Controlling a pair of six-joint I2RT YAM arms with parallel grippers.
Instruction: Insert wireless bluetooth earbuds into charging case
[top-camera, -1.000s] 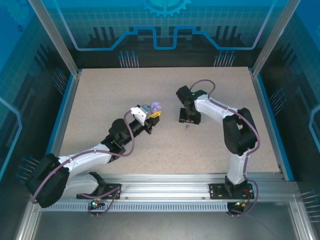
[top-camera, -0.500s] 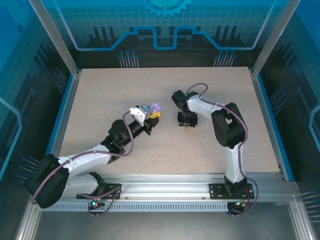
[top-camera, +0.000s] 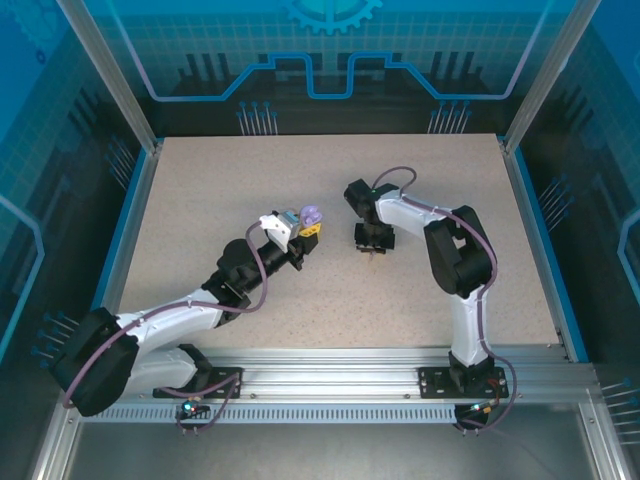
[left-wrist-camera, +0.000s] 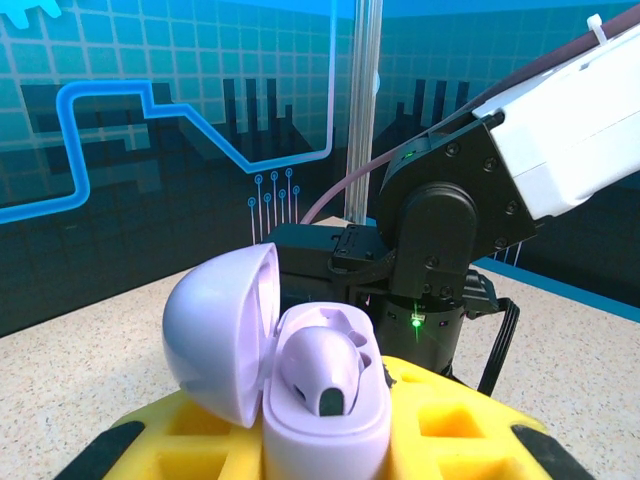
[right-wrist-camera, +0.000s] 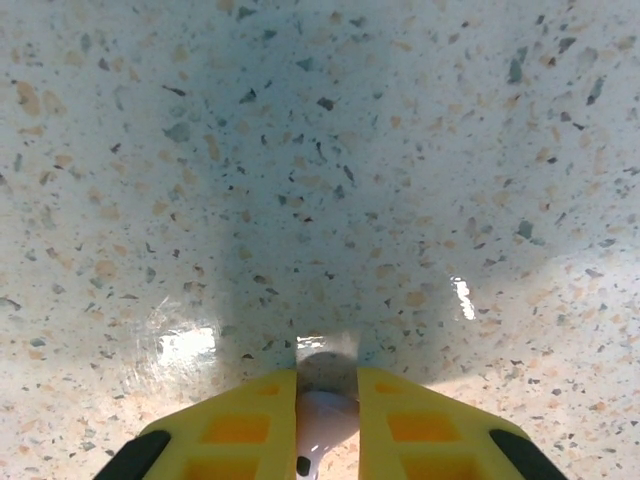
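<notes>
My left gripper (top-camera: 303, 230) is shut on the lavender charging case (top-camera: 311, 214), held up above the table with its lid (left-wrist-camera: 215, 335) swung open to the left. One lavender earbud (left-wrist-camera: 322, 368) sits in the case body (left-wrist-camera: 325, 435), between my yellow fingers (left-wrist-camera: 455, 425). My right gripper (top-camera: 372, 248) points straight down at the table, just right of the case. In the right wrist view its yellow fingers (right-wrist-camera: 245, 425) press on both sides of a small pale lavender earbud (right-wrist-camera: 325, 420) that lies on the speckled tabletop (right-wrist-camera: 330, 150).
The right arm's black wrist (left-wrist-camera: 440, 230) stands close behind the held case in the left wrist view. Blue rails edge the table (top-camera: 200, 190) left and right, with an aluminium frame along the front.
The right gripper shifted slightly left, came down over the earbud on the table and narrowed its jaws onto it. The left arm and the case stayed still.
</notes>
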